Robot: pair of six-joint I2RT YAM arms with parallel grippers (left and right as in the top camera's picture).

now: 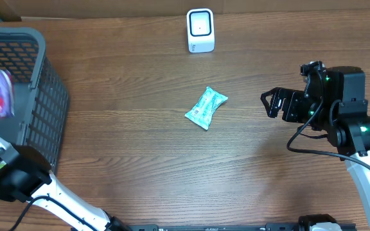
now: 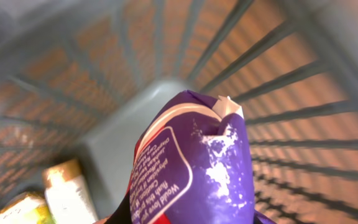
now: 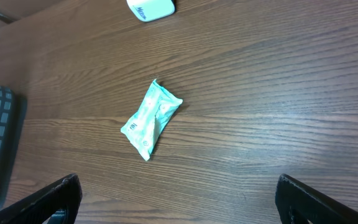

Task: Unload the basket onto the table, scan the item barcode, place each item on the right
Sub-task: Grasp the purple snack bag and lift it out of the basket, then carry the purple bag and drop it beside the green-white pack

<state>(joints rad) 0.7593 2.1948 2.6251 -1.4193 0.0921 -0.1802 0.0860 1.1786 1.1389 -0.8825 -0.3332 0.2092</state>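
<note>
— Over at the basket (image 1: pixel 47 96), what is your left side doing?

— My left gripper itself does not show, because the purple packet (image 2: pixel 197 168) covers the lower middle of my left wrist view. The packet stands close before the camera, well above the grey floor of the basket, so my left jaws are closed on it. From overhead it is only a purple blur inside the basket, at the left edge.

— Does something else lie in the basket?

— Yes, down in one corner of the floor I see two blurred things, one pale (image 2: pixel 67 193) and one yellowish (image 2: pixel 17 211). What they are I cannot tell.

— And your right side?

— My right gripper (image 1: pixel 266 104) hangs over the table (image 1: pixel 140 147) at the right, the jaws wide apart with nothing between them.

— Where is the scanner?

— The white scanner (image 1: pixel 200 30) stands at the far edge of the table, near the middle, well apart from the basket. A teal packet (image 1: pixel 206 108) lies flat on the wood nearer to me than the scanner, left of my right gripper, touching neither.
</note>
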